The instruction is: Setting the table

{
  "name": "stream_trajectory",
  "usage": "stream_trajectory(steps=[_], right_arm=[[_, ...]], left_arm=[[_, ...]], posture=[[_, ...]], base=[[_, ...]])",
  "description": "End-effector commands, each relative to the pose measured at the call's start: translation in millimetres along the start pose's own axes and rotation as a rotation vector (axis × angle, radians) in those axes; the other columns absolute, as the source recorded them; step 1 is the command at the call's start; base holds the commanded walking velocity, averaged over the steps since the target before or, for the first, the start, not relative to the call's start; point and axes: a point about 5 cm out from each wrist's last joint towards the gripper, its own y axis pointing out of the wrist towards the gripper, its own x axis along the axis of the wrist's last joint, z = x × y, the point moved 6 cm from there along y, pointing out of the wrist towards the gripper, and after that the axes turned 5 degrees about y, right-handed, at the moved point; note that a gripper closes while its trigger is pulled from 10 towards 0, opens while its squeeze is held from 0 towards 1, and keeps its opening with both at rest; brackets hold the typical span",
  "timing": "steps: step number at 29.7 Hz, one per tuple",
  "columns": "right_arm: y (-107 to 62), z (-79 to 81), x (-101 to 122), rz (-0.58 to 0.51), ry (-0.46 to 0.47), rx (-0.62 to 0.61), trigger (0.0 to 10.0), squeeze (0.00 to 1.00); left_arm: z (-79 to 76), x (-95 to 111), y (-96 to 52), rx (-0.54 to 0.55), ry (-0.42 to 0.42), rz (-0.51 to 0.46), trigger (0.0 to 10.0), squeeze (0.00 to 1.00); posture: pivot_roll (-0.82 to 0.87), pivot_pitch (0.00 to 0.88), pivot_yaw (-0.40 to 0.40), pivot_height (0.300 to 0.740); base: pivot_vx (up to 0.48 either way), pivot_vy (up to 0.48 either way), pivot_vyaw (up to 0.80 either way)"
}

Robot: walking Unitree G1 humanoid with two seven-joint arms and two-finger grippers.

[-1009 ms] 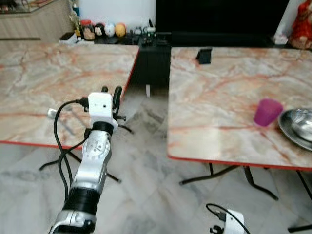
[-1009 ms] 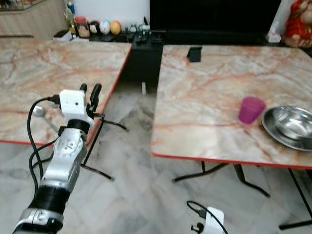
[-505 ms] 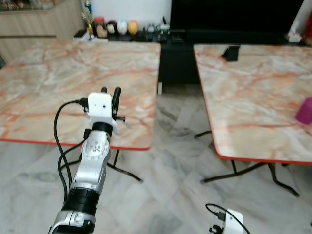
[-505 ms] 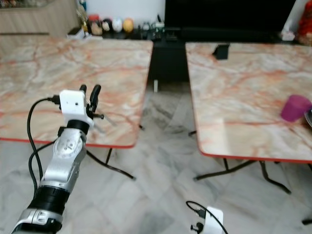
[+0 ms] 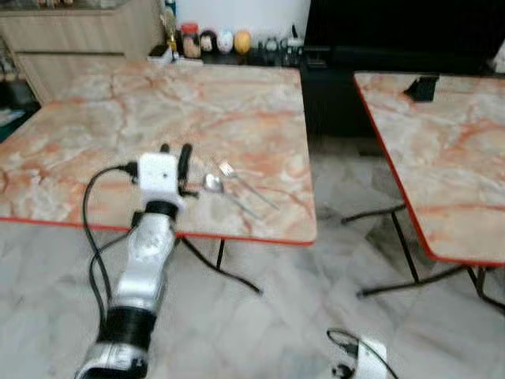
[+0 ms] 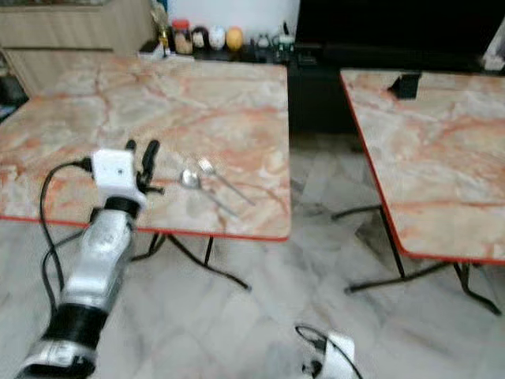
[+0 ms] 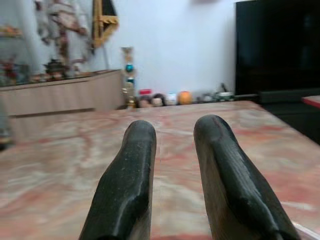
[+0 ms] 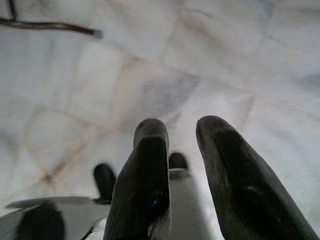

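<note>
A metal spoon and a fork lie side by side near the front edge of the left marble table, handles pointing toward its front right corner. My left gripper is raised over that front edge, just left of the spoon and apart from it. In the left wrist view its fingers stand open by a narrow gap with nothing between them. My right gripper hangs low over the tiled floor, open and empty; its wrist shows at the bottom.
A second marble table stands to the right across a floor gap, with a small black object on its far side. Jars and ornaments line a dark counter behind. A wooden cabinet is at the far left.
The camera has swung left: the left table now sits in front, with the spoon and fork in view. The purple cup and metal bowl have left the picture. The left arm keeps its pose.
</note>
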Motion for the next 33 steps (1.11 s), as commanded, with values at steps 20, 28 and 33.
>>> stream_trajectory(steps=[20, 28, 33], right_arm=[[0.3, -2.9, 5, -0.017, -0.011, 0.003, 10.0, 0.00], [0.4, -2.7, 6, -0.020, -0.011, 0.003, 10.0, 0.00], [0.5, -2.4, 6, -0.019, -0.014, 0.003, 10.0, 0.00]], left_arm=[[-9.4, 6, 1.8, -0.020, 0.007, -0.023, 10.0, 0.00], [14.0, -15, -6.3, 0.023, 0.071, 0.037, 10.0, 0.00], [31.3, -57, -24.9, 0.050, 0.154, 0.161, 10.0, 0.00]], posture=[[0.09, 0.000, 0.004, 0.740], [0.09, 0.000, 0.003, 0.740], [0.10, 0.000, -0.002, 0.740]], base=[[0.000, 0.000, 0.36], [0.000, 0.000, 0.80], [0.000, 0.000, 0.76]])
